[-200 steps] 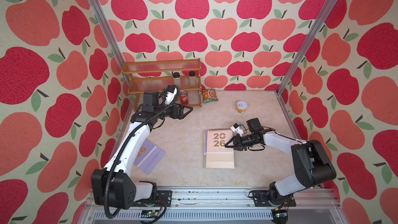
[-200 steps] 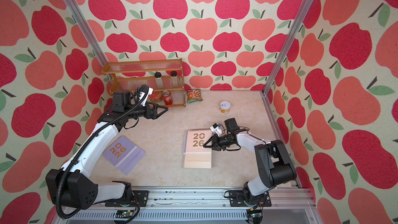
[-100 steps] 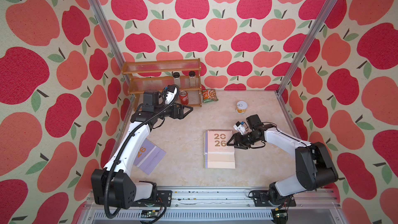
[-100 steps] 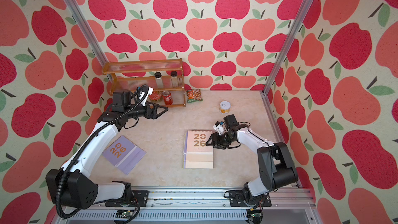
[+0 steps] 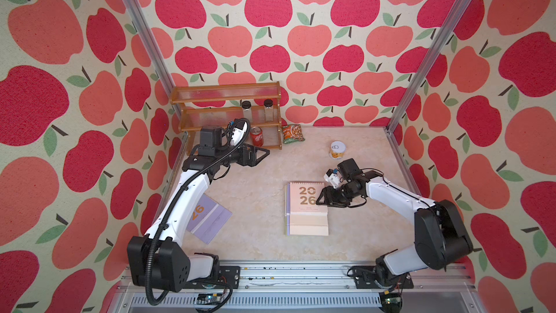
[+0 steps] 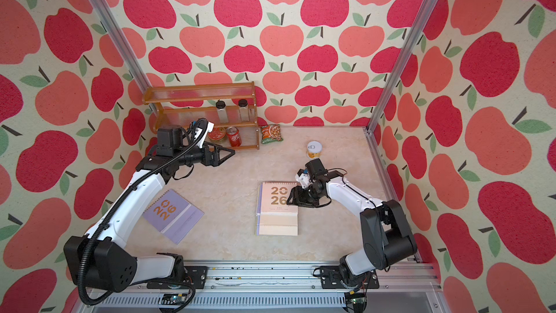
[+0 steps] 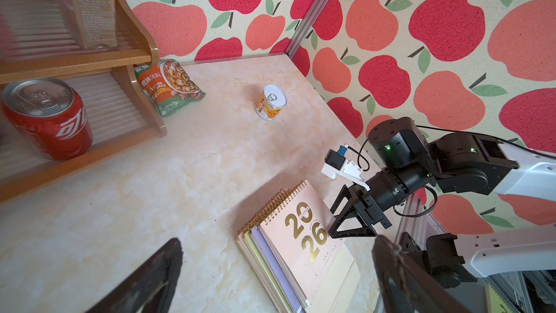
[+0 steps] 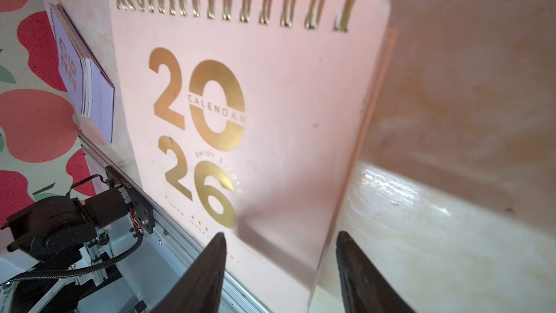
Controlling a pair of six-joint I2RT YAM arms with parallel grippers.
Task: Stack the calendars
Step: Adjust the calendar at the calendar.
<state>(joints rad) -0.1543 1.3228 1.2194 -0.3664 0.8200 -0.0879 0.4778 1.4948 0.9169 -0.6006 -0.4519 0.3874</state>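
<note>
A stack of calendars (image 5: 306,207) (image 6: 278,209) lies flat mid-table with a pink one on top showing a gold "2026" (image 8: 240,115); lilac and yellow-green edges show beneath it (image 7: 264,254). A single lilac calendar (image 5: 207,218) (image 6: 173,215) lies at the front left, partly under my left arm. My right gripper (image 5: 321,198) (image 6: 290,198) (image 8: 281,234) is at the stack's right edge, open, its fingers either side of the pink cover's edge without pressing it. My left gripper (image 5: 264,153) (image 6: 231,154) (image 7: 279,240) hangs wide open and empty near the shelf.
A wooden shelf (image 5: 225,115) at the back left holds two jars and a red can (image 5: 256,139). A green snack packet (image 5: 292,133) leans beside it. A small yellow can (image 5: 337,149) stands at the back right, just behind my right wrist. Walls enclose three sides.
My right gripper's jaws have widened at the edge of the pink calendar, which now rests on the stack. The right arm has shifted slightly. The left arm is unmoved.
</note>
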